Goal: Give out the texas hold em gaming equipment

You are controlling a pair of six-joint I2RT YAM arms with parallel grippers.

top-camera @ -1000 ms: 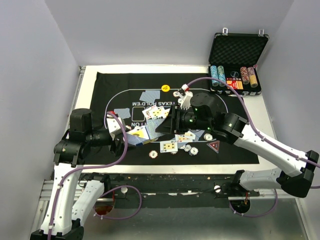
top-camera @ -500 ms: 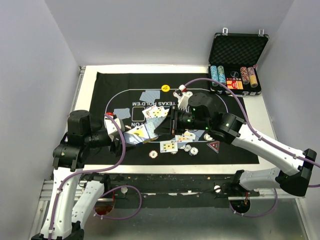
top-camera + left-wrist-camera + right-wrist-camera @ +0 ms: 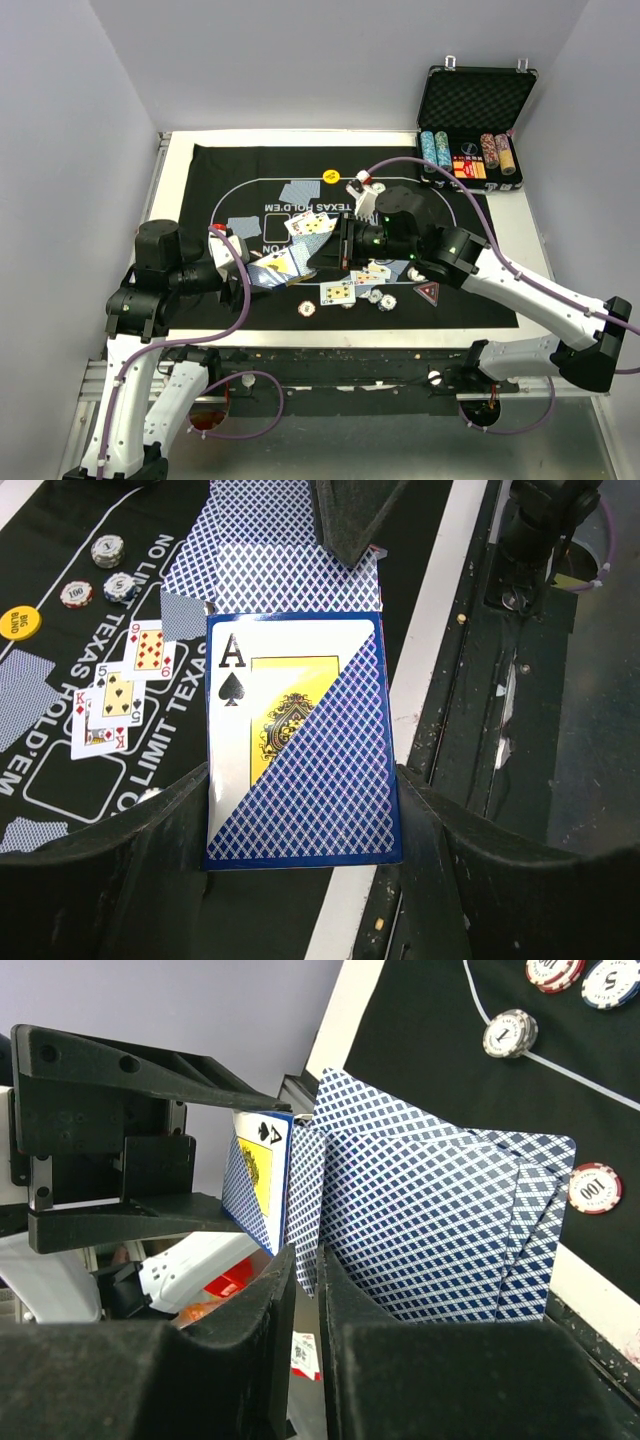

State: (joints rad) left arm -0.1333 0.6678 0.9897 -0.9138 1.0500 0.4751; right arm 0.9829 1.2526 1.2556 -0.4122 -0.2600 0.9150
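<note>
Fingers of the left gripper (image 3: 248,272) were clamped on the deck (image 3: 272,268), which was held low over the near-left part of the felt mat (image 3: 215,165). The right gripper (image 3: 318,258) met the deck from the right. On the mat I counted one yellow button (image 3: 330,177), one dark red triangular marker (image 3: 428,292) and several face-down cards (image 3: 297,190). The face-up cards (image 3: 338,292) and loose chips (image 3: 308,308) could not be counted reliably from above. The open case (image 3: 478,95) stood on the tabletop (image 3: 300,139) at the far right, with chip stacks inside.

Left wrist view: the deck sat squarely between both fingers (image 3: 170,830), its ace-of-spades face towards the camera. Beyond it, a right finger reached in over fanned blue backs. Three chips lay close together on the mat. A nine, a five and a king were readable.

Right wrist view: the right fingers (image 3: 250,1310) were drawn nearly together, with the edge of a blue-backed card (image 3: 306,1200) running into the narrow slot between them, so I judged it pinched. At least three blue backs overlapped in the fan. Four chips were visible.

Assessment: the cards appeared light, thin, slick and flexible. Each is best pinched at a free edge, clear of its neighbours. Two could easily slide off together.
</note>
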